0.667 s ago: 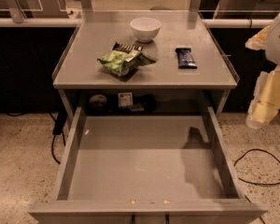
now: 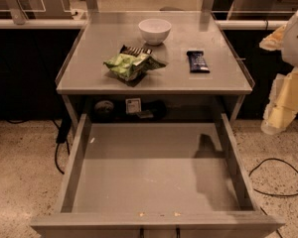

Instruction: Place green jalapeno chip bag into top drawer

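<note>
We see the gripper [image 2: 279,114] at the far right edge of the view, a pale cream shape hanging beside the table [image 2: 84,76], outside its right corner and well above its top; whether it is clenched or released we cannot tell; it holds nothing that we can make out. Across from it, up and to the left in the view, the bag [image 2: 131,65] lies crumpled on the table, near the front edge and left of centre, well apart from the gripper. A striped packet [image 2: 135,50] peeks out from behind the bag, touching it; beyond that sits a white bowl [image 2: 155,30], upright, near the back edge. Between bag and gripper lies a blue bar [image 2: 197,61], flat on the table and closer to the gripper than the bag is. Below and left of the gripper, the drawer [image 2: 154,170] is pulled right out, its grey bottom bare, a shadow falling on the side nearer the gripper. Under the gripper a black cable [image 2: 280,180] loops over the speckled floor.
</note>
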`<action>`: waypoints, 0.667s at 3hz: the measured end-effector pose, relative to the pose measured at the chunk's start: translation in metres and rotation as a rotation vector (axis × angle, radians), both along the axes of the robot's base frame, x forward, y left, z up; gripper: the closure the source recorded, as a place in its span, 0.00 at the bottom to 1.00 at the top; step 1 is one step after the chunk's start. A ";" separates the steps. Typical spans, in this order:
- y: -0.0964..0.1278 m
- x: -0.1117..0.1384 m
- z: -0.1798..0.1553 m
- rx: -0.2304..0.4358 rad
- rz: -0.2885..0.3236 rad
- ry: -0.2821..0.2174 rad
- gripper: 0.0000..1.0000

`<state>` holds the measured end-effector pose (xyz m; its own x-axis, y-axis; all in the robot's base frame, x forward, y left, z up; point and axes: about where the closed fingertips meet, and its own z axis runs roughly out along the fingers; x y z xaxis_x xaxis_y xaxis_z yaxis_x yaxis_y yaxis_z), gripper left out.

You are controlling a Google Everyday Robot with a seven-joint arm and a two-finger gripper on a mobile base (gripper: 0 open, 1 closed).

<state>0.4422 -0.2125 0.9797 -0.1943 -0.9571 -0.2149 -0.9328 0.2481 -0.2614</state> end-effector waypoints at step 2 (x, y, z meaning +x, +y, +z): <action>0.068 0.078 -0.015 0.003 0.201 -0.043 0.00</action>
<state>0.5199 -0.1441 0.9650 0.0094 -0.9751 -0.2215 -0.9516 0.0593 -0.3015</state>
